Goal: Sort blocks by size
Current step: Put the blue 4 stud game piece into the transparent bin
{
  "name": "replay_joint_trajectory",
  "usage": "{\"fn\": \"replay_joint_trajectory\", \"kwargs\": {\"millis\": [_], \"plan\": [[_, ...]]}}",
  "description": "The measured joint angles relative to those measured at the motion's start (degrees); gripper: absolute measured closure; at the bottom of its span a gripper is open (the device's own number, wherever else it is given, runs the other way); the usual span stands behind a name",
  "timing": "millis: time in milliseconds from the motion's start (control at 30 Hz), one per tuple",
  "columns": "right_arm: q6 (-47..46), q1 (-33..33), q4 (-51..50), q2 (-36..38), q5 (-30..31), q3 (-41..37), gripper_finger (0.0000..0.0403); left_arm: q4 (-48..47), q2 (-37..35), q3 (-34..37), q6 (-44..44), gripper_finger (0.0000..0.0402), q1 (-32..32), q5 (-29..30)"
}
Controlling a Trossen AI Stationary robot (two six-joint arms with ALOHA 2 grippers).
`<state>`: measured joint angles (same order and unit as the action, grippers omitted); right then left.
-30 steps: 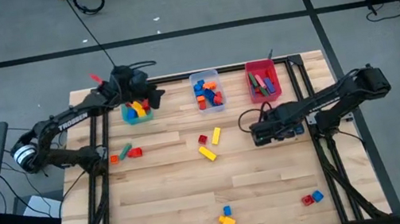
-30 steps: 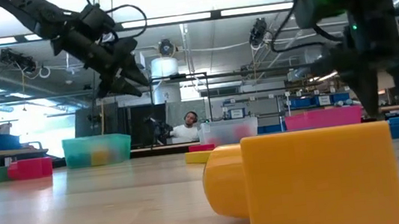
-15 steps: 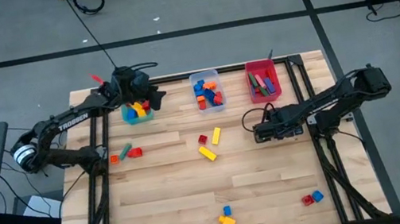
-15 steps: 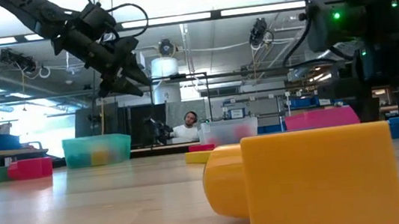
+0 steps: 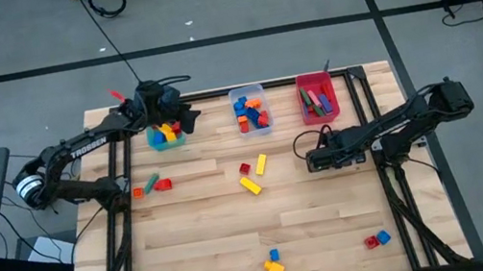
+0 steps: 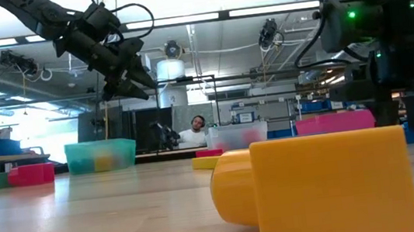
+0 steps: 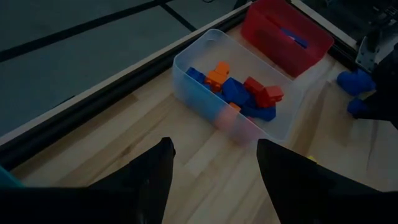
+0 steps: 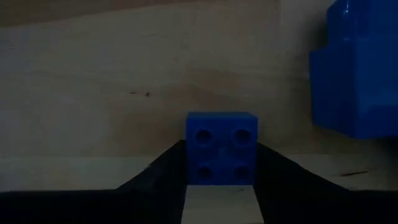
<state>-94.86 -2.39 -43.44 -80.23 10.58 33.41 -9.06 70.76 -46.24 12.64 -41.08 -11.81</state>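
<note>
Blue plastic sits between the two dark fingers of the right gripper [image 8: 219, 180]: a small blue block [image 8: 221, 148] with four studs facing the wrist camera, and both fingers touch its sides, so I judge the gripper is grasping it. A second ago this gripper hung above the table with its fingers apart; now it has come down to the wood and closed on the block. For the task this means one more piece is caught and is probably ready to be lifted toward a bin. The block looks nearly square, so it has no clear long axis; its studded face points up, and its sides lie parallel to the fingers. Just beside it lies a bigger blue block [image 8: 360, 74], not touched.

From above, the right gripper [image 5: 315, 157] stands on the right part of the table [image 5: 334, 228], near the red bin [image 5: 317, 96]. Next to that bin are the clear bin [image 5: 249, 111] and then the teal bin [image 5: 165, 138]. The left gripper [image 5: 171, 119] has not moved; it hangs over the teal bin with its fingers spread and nothing between them. Loose blocks still lie on the table, such as a yellow bar [image 5: 250, 186] in the middle
</note>
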Motion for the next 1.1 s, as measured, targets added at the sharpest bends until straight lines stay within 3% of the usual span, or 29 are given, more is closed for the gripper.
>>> {"fn": "replay_joint_trajectory", "kwargs": {"millis": [233, 433, 600, 833, 1100], "plan": [[0.44, -0.20, -0.64, -0.30, -0.87, 2.04, 0.0246, 0.27, 0.02, 0.00, -0.22, 0.0163, 0.00, 0.07], [3.53, -0.29, -0.15, -0.31, -0.68, 8.29, 0.0246, 0.12, 0.02, 0.00, -0.28, 0.0163, 0.00, 0.07], [9.92, -0.38, -0.70, -0.31, 3.31, 17.86, 0.0244, -0.36, 0.04, 0.00, -0.70, 0.0163, 0.00, 0.05], [23.17, 5.90, -5.63, -1.28, 7.92, 34.31, 0.0245, -4.65, 0.02, 0.02, -9.71, 0.0163, 0.00, -0.37], [44.50, 16.95, -5.34, -12.88, 8.27, 55.08, 0.0245, -1.28, -9.99, 4.12, -10.77, 0.0163, -0.09, 0.26]]}}
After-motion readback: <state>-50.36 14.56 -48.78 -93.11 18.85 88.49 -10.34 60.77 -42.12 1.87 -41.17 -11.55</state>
